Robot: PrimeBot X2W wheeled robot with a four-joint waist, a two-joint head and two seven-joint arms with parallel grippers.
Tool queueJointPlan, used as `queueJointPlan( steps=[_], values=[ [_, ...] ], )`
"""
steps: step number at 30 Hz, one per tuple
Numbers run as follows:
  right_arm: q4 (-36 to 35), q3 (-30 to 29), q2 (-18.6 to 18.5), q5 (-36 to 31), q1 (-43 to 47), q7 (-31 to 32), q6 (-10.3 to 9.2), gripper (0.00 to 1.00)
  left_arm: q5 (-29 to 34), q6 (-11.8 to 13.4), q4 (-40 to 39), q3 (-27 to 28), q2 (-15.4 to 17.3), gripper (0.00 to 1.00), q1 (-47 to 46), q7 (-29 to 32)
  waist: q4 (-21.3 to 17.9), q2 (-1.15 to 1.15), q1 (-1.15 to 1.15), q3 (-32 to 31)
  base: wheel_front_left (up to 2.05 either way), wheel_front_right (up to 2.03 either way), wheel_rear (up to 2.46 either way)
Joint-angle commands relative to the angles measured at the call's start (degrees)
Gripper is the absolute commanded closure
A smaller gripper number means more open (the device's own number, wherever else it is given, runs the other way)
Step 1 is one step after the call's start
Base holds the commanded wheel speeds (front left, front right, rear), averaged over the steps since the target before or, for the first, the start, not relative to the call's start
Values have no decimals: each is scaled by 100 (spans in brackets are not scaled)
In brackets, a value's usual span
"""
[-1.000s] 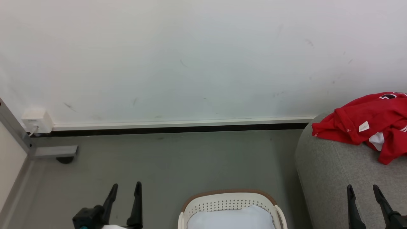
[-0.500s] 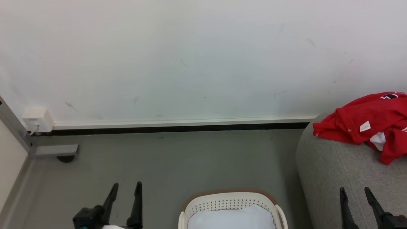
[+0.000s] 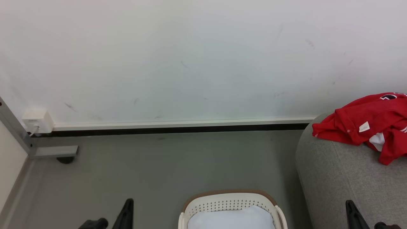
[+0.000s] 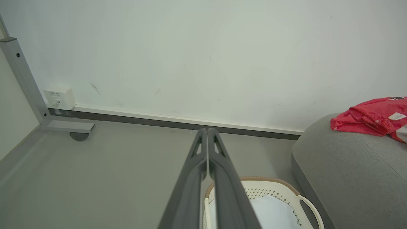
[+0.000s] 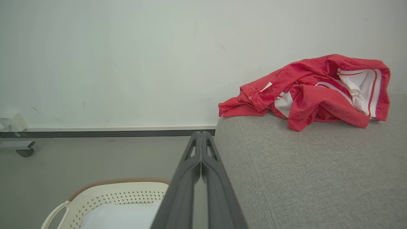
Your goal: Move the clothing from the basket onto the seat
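- Lying crumpled at the right edge of the head view, the clothing (image 3: 365, 127) is a soft red heap with white stripes. It rests on the seat (image 3: 337, 184) near that seat's far rounded corner.
- Judged from its folds, it is light and limp: it should drape and sag when lifted, and it can't break. A pinch on a raised ridge of bunched fabric, such as the fold by the white label (image 3: 364, 126), looks the surest hold.
- At bottom centre, the basket (image 3: 229, 198) holds a pale pad (image 3: 232, 219), with no red on the part visible.
- In its wrist view the left gripper (image 4: 207, 131) has its fingers pressed together, empty, out to the left of the basket.
- The right gripper (image 5: 201, 134) is likewise closed on nothing, beside the seat's edge and well apart from the clothing.
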Motion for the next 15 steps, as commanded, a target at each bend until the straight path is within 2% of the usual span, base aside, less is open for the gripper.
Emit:
queueJointPlan(
  steps=[1, 15],
  values=[
    [18, -27, 0, 100, -31, 48, 0, 100, -99, -4, 12, 29, -1, 100, -20, 42, 0, 0, 0, 2, 0, 0, 0],
    [-149, -50, -14, 1689, -144, 446, -2, 100, -1580, -64, -98, 233, 5, 100, -122, 443, -8, 0, 0, 35, 0, 0, 0]
  ],
)
